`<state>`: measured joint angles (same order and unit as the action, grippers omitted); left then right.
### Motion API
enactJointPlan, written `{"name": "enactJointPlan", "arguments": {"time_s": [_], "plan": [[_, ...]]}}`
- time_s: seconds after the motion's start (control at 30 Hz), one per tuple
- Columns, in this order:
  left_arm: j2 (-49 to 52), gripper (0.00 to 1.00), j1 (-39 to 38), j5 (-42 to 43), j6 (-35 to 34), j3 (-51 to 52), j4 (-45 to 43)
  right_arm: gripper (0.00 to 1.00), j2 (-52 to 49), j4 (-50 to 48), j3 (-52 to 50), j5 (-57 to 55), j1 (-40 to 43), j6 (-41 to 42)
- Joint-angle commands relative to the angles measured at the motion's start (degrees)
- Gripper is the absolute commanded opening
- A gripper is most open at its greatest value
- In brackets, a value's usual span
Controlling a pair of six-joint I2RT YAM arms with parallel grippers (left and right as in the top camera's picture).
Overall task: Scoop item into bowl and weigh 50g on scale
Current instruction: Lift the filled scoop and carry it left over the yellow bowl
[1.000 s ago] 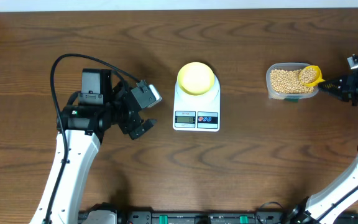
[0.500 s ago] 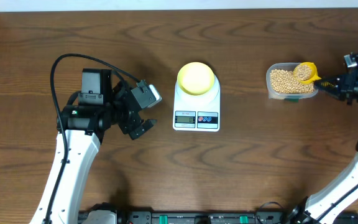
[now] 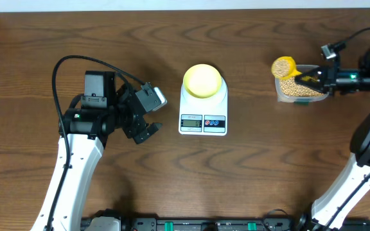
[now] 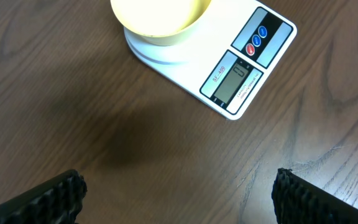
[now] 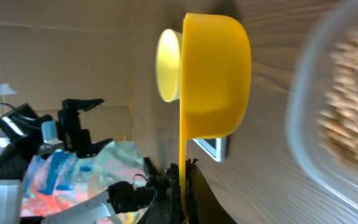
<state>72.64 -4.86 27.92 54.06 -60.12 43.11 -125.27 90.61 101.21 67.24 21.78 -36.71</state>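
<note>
Across dark wood-grain counter (image 3: 249,179): white scale (image 3: 203,122) under pale bowl (image 3: 203,80), clear tub (image 3: 300,98) of beans (image 3: 294,88); cardboard panels (image 5: 55,62) beyond. Left jaws spread, empty; right jaws pinching yellow scoop (image 3: 284,66) by handle.

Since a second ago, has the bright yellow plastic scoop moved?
Yes. The scoop swung left, from the right end of the clear plastic tub to its left rim, toward the white scale.

The table (image 3: 268,167) is dark brown with wavy wood grain. The scale (image 3: 203,109) is white, with a grey display (image 4: 232,84), a red button (image 4: 252,48) and two blue buttons (image 4: 263,31). The bowl (image 3: 202,80) is pale yellow, the scoop (image 3: 284,67) bright yellow, the beans (image 3: 297,88) tan.
</note>
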Motion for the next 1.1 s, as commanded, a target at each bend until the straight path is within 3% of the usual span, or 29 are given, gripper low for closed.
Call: {"name": "enactJointPlan", "arguments": {"time_s": [0.0,0.2,0.4,1.07], "plan": [[0.35,0.98,0.24,-0.37,0.55,0.50,0.13,0.01,-0.61,-0.13,1.11,5.92,-3.43,-1.01],[0.35,0.97,0.24,-0.37,0.52,0.50,0.13,0.01,-0.61,-1.03,1.11,6.38,-8.55,1.07],[0.35,0.98,0.24,-0.37,0.52,0.50,0.13,0.01,-0.61,-6.86,1.42,3.54,-13.05,10.64],[0.35,0.97,0.24,-0.37,0.55,0.50,0.13,0.01,-0.61,-14.36,13.33,-6.64,-25.81,18.71]]}}
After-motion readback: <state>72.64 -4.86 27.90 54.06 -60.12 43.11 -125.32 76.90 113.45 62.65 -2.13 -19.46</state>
